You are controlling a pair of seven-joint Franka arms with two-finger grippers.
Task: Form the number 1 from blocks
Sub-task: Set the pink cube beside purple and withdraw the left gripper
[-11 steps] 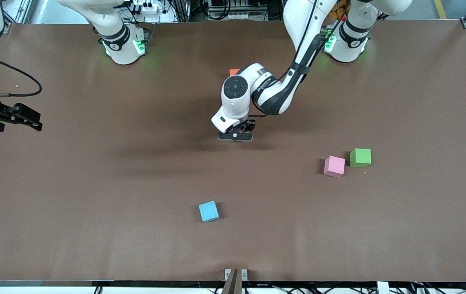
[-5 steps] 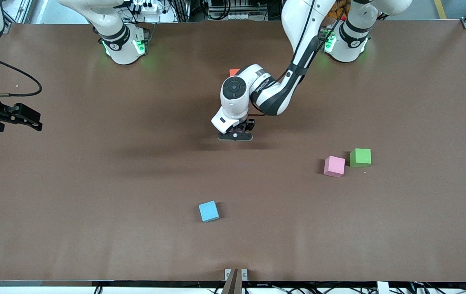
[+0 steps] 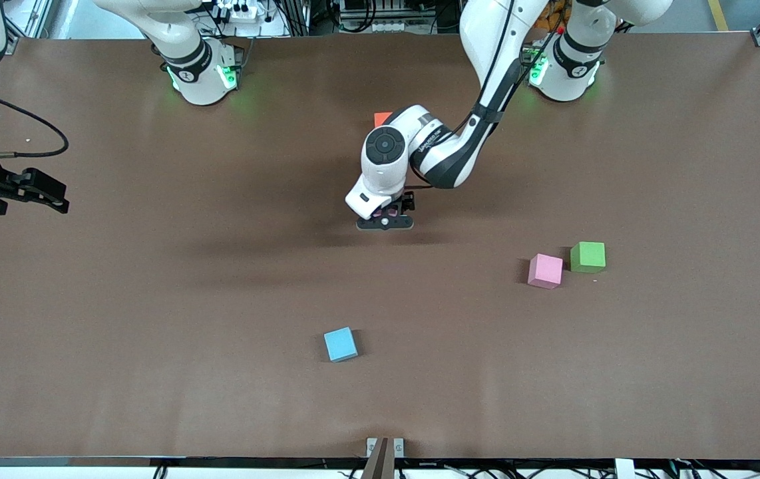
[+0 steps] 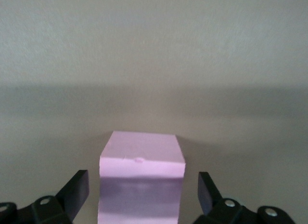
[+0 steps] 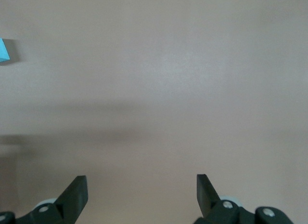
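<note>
While your right gripper (image 5: 139, 197) waited spread apart, your left gripper (image 4: 143, 197) straddled, unclamped, a pink matte foam cube (image 4: 142, 178).

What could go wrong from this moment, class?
The left gripper stands open around a pink block; an off-centre close or lift might twist it. The other pink block sits close beside the green cube, so grasping it might catch the cube. The right gripper waits open.

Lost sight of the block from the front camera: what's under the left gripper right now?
A pink block sits on the table between the open fingers of the left gripper, gaps on both sides. The arm hides it in the front view.
</note>
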